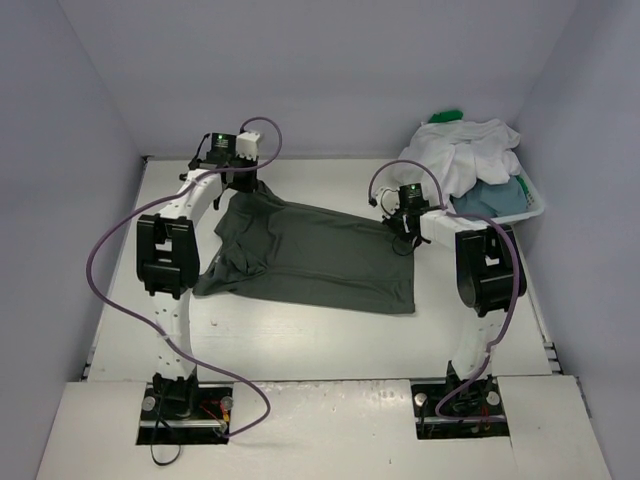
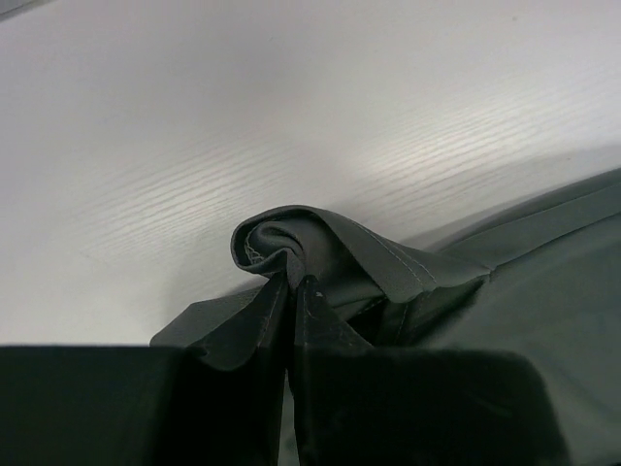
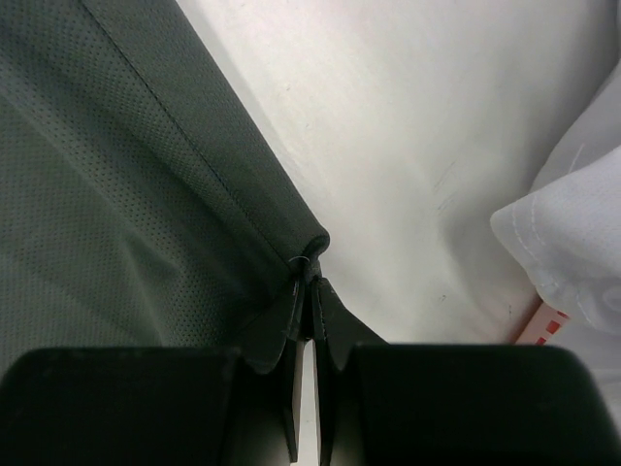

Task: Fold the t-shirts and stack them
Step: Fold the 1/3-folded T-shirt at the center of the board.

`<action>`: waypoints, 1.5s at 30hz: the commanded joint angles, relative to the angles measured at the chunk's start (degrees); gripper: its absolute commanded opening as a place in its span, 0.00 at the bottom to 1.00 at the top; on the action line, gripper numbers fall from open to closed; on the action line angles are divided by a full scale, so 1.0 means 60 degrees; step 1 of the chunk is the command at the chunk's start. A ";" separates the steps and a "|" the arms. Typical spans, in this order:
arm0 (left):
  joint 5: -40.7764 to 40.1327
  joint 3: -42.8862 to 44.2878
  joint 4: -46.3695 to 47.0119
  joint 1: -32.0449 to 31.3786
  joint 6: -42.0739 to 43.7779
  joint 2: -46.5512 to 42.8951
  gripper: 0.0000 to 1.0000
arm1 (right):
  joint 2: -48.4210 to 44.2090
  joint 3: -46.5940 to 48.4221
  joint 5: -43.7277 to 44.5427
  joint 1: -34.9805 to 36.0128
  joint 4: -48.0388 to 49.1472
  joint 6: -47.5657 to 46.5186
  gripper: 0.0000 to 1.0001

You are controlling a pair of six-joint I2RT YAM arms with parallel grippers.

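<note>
A dark grey t-shirt [image 1: 320, 255] lies spread across the middle of the table. Its far left corner is pinched in my left gripper [image 1: 243, 186], which is shut on a bunched hem [image 2: 291, 243]. My right gripper [image 1: 403, 226] is shut on the shirt's right corner, where a folded edge [image 3: 309, 249] sits between the fingertips [image 3: 291, 303]. A white t-shirt [image 1: 465, 150], a blue-grey one [image 1: 495, 195] and a bit of green cloth [image 1: 445, 116] are piled in the basket at the back right.
A white slotted basket [image 1: 533, 206] stands at the far right, against the wall. Grey walls close in the table on three sides. White cloth [image 3: 572, 233] hangs close to my right gripper. Purple cables [image 1: 110, 240] loop off both arms.
</note>
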 commanded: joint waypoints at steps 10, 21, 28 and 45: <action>0.1030 -0.0035 -0.0123 0.0079 -0.0201 -0.1591 0.00 | -0.0921 0.0643 0.0054 0.0093 0.0927 0.0798 0.00; 0.1265 -0.1059 -0.0489 0.0079 0.0179 -0.2455 0.00 | -0.1858 0.0411 0.0215 0.0649 0.0122 0.0594 0.00; 0.1324 -0.1938 -0.0753 0.0079 0.0473 -0.3216 0.00 | -0.2562 0.0014 0.0376 0.1030 -0.0801 0.0140 0.00; 0.1382 -0.3888 -0.1704 0.0108 0.1322 -0.4697 0.00 | -0.3894 -0.1113 0.1007 0.1558 -0.2632 -0.1296 0.00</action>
